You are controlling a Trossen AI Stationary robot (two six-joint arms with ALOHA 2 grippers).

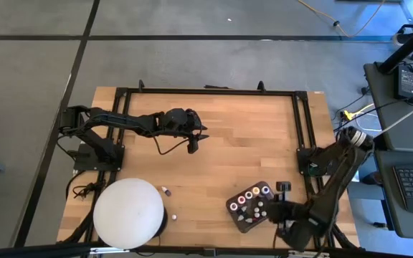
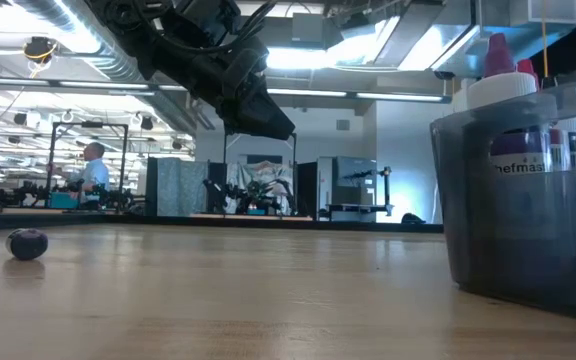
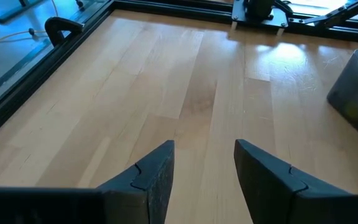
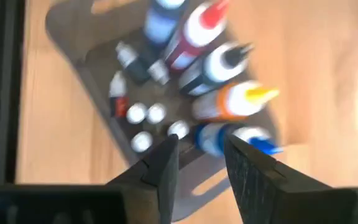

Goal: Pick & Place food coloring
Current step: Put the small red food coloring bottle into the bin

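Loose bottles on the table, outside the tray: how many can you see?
2. One bottle lies beside the white dome's upper right edge; another bottle lies at its right edge. The dome may hide more.

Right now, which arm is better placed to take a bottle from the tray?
The right. Its hand hangs open directly over the food coloring in the tray, while the left hand waits mid-table, far from them.

Food coloring bottles (image 1: pixel 252 204) stand upright, packed in dark tray near table's front right; two tiny ones (image 1: pixel 168 192) lie loose by dome.
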